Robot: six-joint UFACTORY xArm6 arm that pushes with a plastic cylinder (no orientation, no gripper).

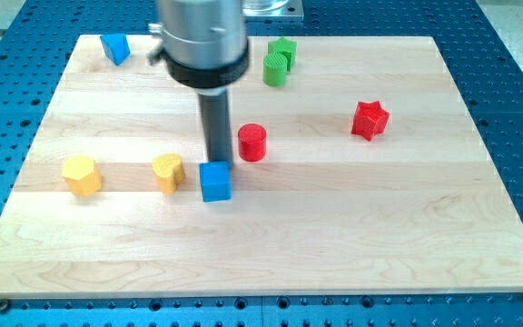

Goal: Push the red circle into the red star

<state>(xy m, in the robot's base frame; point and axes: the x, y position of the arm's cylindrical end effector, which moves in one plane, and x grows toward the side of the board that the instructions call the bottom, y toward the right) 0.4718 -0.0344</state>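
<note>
My arm has no claw at all, so there is no wide or narrow state to report; it ends in a dark rod, and my tip (217,162) stands on the wooden desk (334,245). The lower end of the rod meets the top edge of a blue cube (215,181), which sits just under my tip toward the view's bottom. I cannot tell if my tip really touches the cube or is only just behind it, because the cube hides the very end.

The red circle (252,142) is just beside my tip, on the view's right and a little toward the view's top. There is a narrow gap between the rod and this block, so they look apart. The red star (370,120) lies well apart from my tip, far on the view's right and somewhat higher in the view. The red circle is between my tip and the red star, but a wide strip of bare wood separates the two red blocks.

On the view's left of my tip, a yellow heart-like block (168,173) is near, and a yellow hexagon-like block (82,175) is further left. Toward the view's top, a second blue block (114,47) is near the desk's left corner. A green block (280,62) is up and to the right; its shape is not clear to me.
</note>
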